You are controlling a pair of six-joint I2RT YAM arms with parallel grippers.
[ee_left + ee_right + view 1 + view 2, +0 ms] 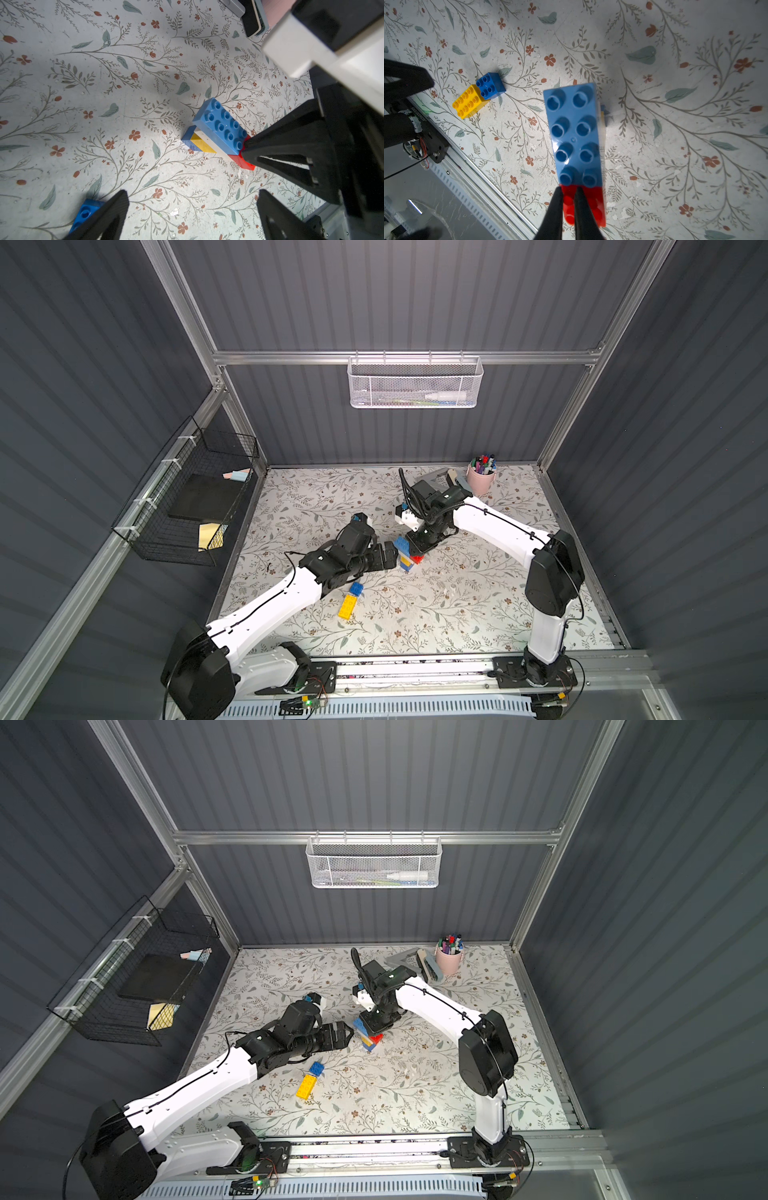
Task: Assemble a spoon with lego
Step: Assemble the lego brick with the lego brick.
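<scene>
Fig. The part-built spoon stands on the flowered table mat. It is well apart from the pink pen cup, on the side of the cup toward my two arm bases. It is a stack: a blue oblong brick lies studs-up on top. White, yellow and blue layers show beneath it in the left wrist view. A red brick juts out at one end, lower than the blue top.

My right gripper comes down on that red end, on the side of the stack nearer the pen cup. Its fingers are drawn nearly together, with only a slit of red between them. Their tips rest on the red brick's studded face, hard against the end of the blue oblong brick. I cannot tell whether they pinch a stud or merely press.

My left gripper hangs aslant over the table just beside the stack, on the side away from the pen cup. Its fingers are spread wide apart and hold nothing. The stack sits ahead of the gap, not inside it, as the left wrist view shows.

Two loose lego pieces lie farther still from the pen cup, beyond my left forearm. They are a blue square brick and a yellow oblong brick, touching, both studs-up. Both top views show them apart from either gripper.
</scene>
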